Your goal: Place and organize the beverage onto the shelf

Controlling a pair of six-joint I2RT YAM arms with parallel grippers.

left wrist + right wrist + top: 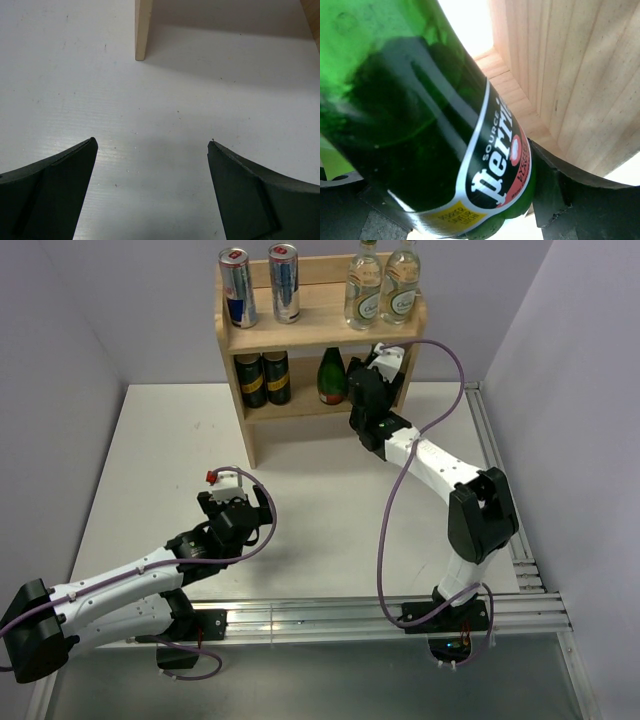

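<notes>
Right gripper [363, 382] is clamped round the dark green plastic Perrier bottle [420, 125], low on its labelled belly, at the right end of the lower tier of the light wooden two-tier shelf [320, 337], close to the side panel. Plastic like that is slick, heavyish when full and squeezable imo, so the wide body beats the neck. Left gripper [152, 141] hangs spread and empty over the white table [300, 500].

Glossy green plastic bottle [420, 125] against matt, grained wood shelf [580, 75].
</notes>
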